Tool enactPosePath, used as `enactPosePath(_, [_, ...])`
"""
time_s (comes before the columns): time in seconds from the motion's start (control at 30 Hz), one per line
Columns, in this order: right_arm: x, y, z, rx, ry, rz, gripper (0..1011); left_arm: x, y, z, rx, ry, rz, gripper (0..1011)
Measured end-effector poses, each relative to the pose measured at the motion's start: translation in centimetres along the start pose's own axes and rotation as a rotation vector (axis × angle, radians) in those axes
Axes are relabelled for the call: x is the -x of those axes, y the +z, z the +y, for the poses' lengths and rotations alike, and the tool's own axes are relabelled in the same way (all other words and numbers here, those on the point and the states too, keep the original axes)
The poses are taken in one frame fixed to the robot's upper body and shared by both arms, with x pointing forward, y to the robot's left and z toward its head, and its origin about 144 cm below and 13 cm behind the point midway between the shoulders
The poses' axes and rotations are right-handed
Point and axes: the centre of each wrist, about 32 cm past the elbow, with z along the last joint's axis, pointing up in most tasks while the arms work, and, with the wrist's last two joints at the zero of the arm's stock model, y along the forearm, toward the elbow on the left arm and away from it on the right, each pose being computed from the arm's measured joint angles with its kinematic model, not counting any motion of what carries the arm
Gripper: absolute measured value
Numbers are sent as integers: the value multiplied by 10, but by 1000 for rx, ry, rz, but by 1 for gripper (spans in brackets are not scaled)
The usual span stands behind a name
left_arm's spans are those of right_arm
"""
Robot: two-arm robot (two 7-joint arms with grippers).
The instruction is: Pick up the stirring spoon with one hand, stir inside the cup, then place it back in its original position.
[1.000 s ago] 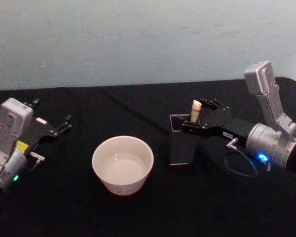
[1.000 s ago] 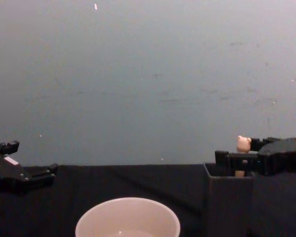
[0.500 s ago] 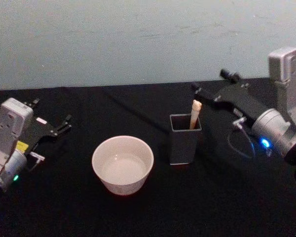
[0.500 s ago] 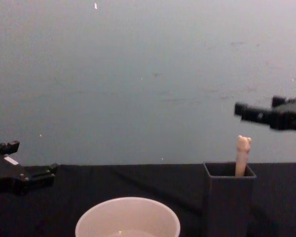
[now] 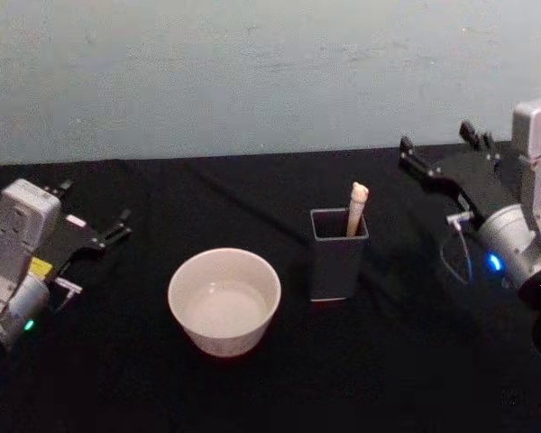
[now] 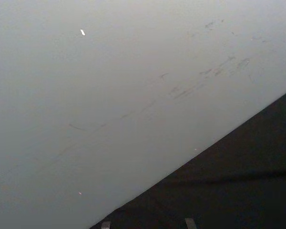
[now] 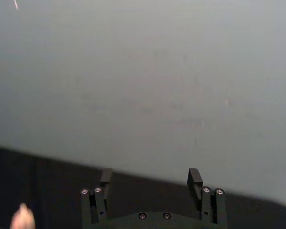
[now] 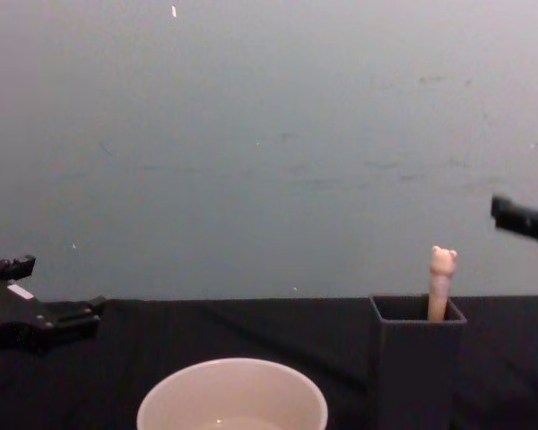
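The stirring spoon (image 5: 356, 207) stands in the dark grey square holder (image 5: 338, 257), its original position, with only the beige handle and bear head (image 8: 442, 262) showing above the rim. The cream-white cup (image 5: 224, 302) sits to the holder's left, also low in the chest view as the cup (image 8: 232, 394). My right gripper (image 5: 435, 140) hovers open, up and to the right of the holder, holding nothing; in the right wrist view its fingers (image 7: 194, 177) are spread wide with the bear head (image 7: 23, 217) at a lower corner. My left gripper (image 5: 92, 206) rests open at the far left.
A black cloth covers the table (image 5: 388, 361), and a pale wall (image 5: 252, 72) rises behind it. Bare cloth lies between the cup and the left arm and in front of the holder.
The right gripper let go of the spoon handle and drew back up and to the right, away from the holder. The spoon stays standing in the holder. The left arm has not moved.
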Motion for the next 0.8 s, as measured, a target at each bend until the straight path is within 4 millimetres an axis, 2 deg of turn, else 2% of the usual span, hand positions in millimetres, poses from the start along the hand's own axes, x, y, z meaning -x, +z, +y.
enactPosePath(0.4, [-4, -37, -11, 181, 19, 6, 1002, 0, 0, 0, 0, 0, 0, 1001])
enactPosePath(0.8, [-5, -40, -10, 201, 17, 15, 1003, 0, 0, 0, 0, 0, 0, 1001])
